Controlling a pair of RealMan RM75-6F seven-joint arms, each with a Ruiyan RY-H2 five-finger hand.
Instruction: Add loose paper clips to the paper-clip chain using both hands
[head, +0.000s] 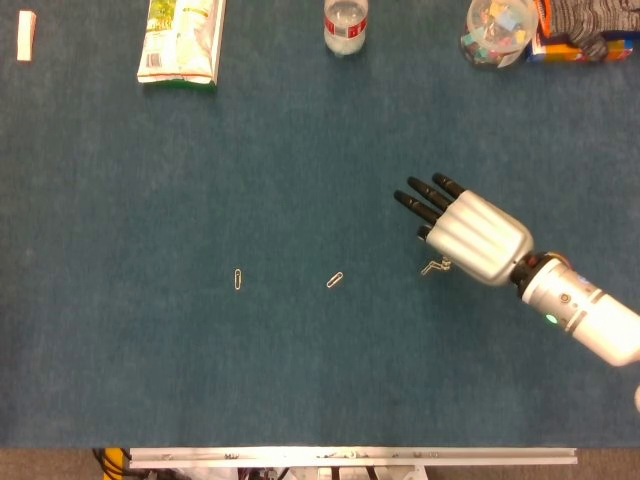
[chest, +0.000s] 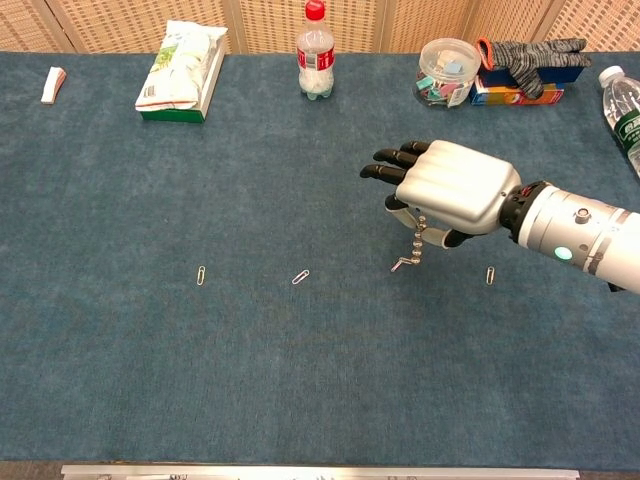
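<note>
- Teal felt covers the counter (chest: 120, 380) from edge to edge; at its far left corner lies a small white-and-red packet (chest: 52, 85), its print too small to read.
- Beside it, along the back edge, a green-and-white pouch (chest: 180, 70) lies flat; its label text cannot be made out.
- Nearer the front, one loose paper clip (chest: 201, 275) lies with its long axis running roughly front to back; a second loose clip (chest: 300, 277) lies to its right, turned on a diagonal.
- At back centre a clear bottle (chest: 316, 52) with a red cap and red label stands upright; the label is unreadable.
- Right of centre, the right hand (chest: 450, 192) hovers palm down, dark fingers (chest: 388, 170) extended leftward and close together, with the paper-clip chain (chest: 412, 248) pinched beneath it.
- The chain hangs near vertical, its lowest clip kinked leftward and touching or just above the felt; which cannot be told.
- A third loose clip (chest: 490, 275) lies under the forearm, long axis front to back.
- At back right sit a clear jar (chest: 447, 72) of coloured clips, a grey glove (chest: 530, 52) on a box, and another bottle (chest: 622, 105).
</note>
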